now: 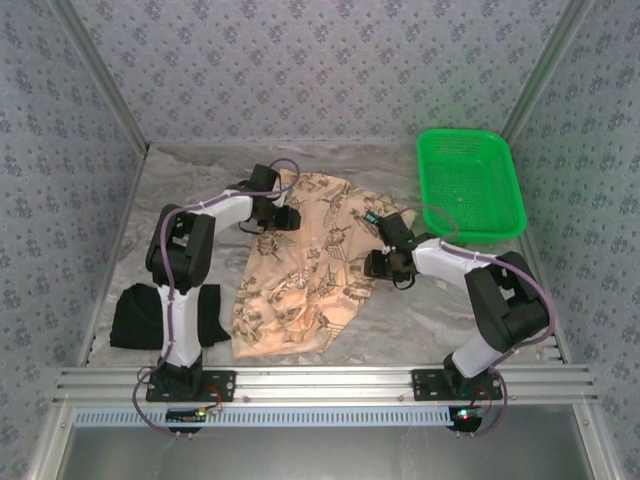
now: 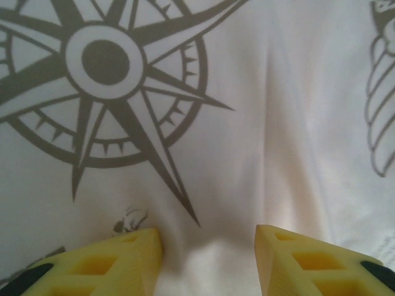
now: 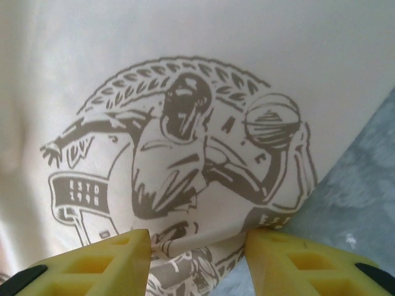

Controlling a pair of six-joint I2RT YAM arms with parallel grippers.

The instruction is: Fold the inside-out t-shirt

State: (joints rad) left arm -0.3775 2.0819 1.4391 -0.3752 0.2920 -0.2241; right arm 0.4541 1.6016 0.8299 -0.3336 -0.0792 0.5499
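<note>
On desk [image 1: 420, 320], L to R: black folded garment [image 1: 150, 315]; peach-tan compass-print fabric t-shirt [image 1: 300, 285] spread centre, L fingers [image 2: 111, 265] on its far-left edge, R fingers [image 3: 99, 265] on right edge, both half-spread, grasp cannot be told; green plastic basket [image 1: 470, 185].

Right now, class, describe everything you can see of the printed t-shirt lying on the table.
The t-shirt is soft peach-tan fabric printed with dark compass and emblem drawings. It lies spread out but rumpled and slanted on the grey table, between the two arms, with its near hem toward their bases. The left gripper is at its far-left part and the right gripper at its right edge, both with jaws apart over the cloth.
</note>
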